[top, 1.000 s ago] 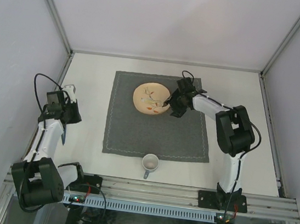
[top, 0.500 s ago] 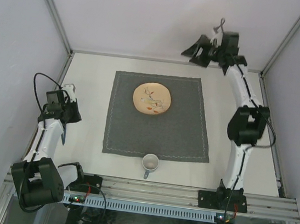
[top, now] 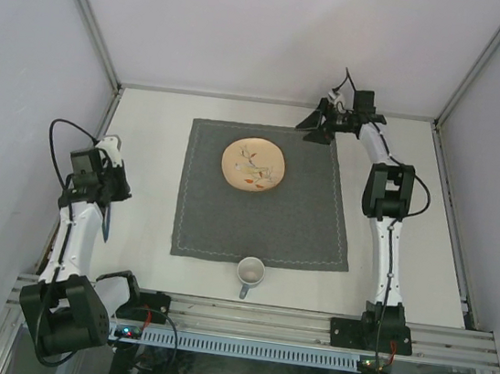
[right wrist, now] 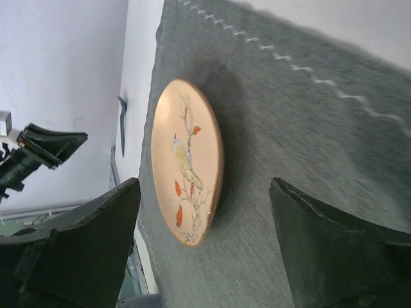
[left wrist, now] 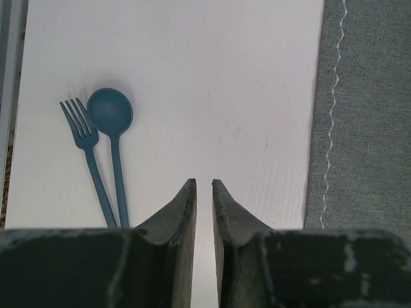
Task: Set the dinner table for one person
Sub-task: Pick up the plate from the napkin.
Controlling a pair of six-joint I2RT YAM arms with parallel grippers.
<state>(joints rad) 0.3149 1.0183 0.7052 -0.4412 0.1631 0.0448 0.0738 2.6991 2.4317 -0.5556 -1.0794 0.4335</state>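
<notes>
so plate (top: pixel 252 165) looks rigid, glazed, breakable: grip its rim; right gripper (top: pixel 318 128) spread and empty, left gripper (left wrist: pixel 203 192) nearly closed on nothing

Plate (top: pixel 252 165) alone mid-cloth (top: pixel 261 225); mug (top: pixel 250 272) at near edge.

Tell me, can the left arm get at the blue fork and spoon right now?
Probably yes: the fork and spoon lie bare on the dinner table, just ahead of the left gripper, nothing between.
</notes>
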